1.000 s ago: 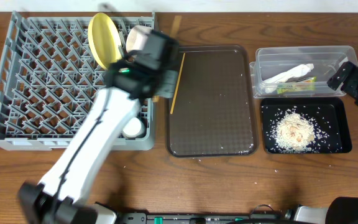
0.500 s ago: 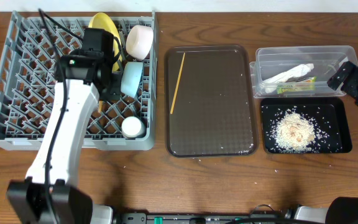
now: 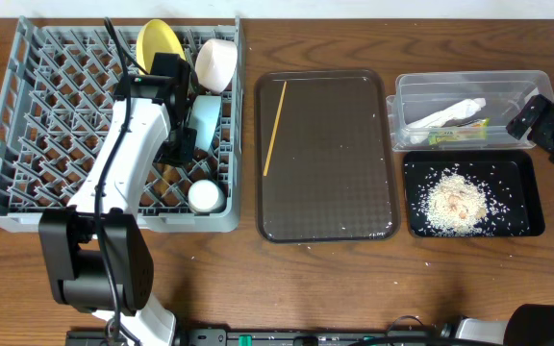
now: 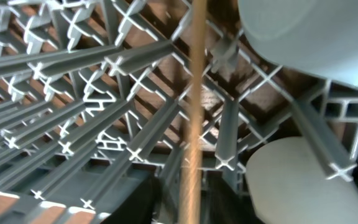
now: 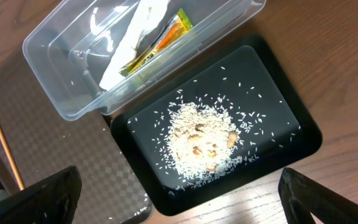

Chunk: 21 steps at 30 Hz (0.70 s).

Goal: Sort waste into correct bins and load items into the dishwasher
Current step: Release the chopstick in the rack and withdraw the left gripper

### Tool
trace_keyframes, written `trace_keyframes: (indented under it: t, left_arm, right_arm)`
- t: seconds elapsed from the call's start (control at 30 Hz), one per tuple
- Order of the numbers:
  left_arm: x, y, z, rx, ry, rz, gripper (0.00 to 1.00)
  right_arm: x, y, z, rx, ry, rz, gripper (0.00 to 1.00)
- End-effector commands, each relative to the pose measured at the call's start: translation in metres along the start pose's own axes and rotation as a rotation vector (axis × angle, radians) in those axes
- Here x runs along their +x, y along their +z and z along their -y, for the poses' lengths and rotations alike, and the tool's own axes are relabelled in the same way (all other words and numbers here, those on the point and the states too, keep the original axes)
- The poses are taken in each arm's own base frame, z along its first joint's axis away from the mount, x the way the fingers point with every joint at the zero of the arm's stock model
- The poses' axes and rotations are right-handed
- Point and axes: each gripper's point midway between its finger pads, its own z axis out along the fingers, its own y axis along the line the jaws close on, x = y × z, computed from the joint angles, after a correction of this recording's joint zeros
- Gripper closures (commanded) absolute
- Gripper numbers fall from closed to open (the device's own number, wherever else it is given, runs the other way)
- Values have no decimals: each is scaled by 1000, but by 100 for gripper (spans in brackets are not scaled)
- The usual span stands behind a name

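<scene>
**Left fingers letting go of one chopstick over the rack; right fingers spread above the bins**

Left gripper (image 3: 181,144): positioned over the right-hand part of the grey dish rack (image 3: 46,106), at the left of the overhead frame. In the left wrist view, the chopstick (image 4: 194,112) runs straight up the frame from between the dark fingers (image 4: 145,200) at the bottom edge. The fingers are opening around its lower end. Its far end reaches among the rack's pegs.

The light blue bowl (image 4: 309,31) is at the upper right of that view and the white cup (image 4: 297,180) at the lower right. Both are just beside the chopstick and apart from it.

Also in the rack: the yellow plate (image 3: 157,46) and the white bowl (image 3: 216,61), on edge along the top.

The second chopstick (image 3: 274,127) lies on the brown tray (image 3: 335,163), near its left rim.

Right gripper (image 3: 535,113): at the right edge of the overhead frame. Its fingers (image 5: 42,199) are spread wide and hold nothing.

Below it:
- The clear tub (image 5: 55,56) contains the white crumpled piece (image 5: 135,37) and the snack wrapper (image 5: 160,43).
- The black tray (image 5: 278,99) contains the rice crumbs (image 5: 201,140).
- A few crumbs lie on the table (image 3: 335,279).
</scene>
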Motion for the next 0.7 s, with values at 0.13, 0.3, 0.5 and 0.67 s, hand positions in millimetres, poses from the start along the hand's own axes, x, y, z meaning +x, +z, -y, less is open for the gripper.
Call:
trace_keyframes:
  t: [0.13, 0.3, 0.5, 0.67]
  left_arm:
    - [1, -8, -6, -13, -22, 17, 50]
    - [-15, -51, -3, 39, -57, 148, 49]
    - [-45, -113, 60, 252, -39, 380, 46]
    - [-60, -115, 124, 295, 61, 425, 46]
  right_arm:
    - [-3, -9, 0, -1, 7, 29, 1]
    - [-3, -9, 0, -1, 7, 29, 1]
    - [-3, -9, 0, -1, 7, 29, 1]
    - [-3, -9, 0, -1, 7, 29, 1]
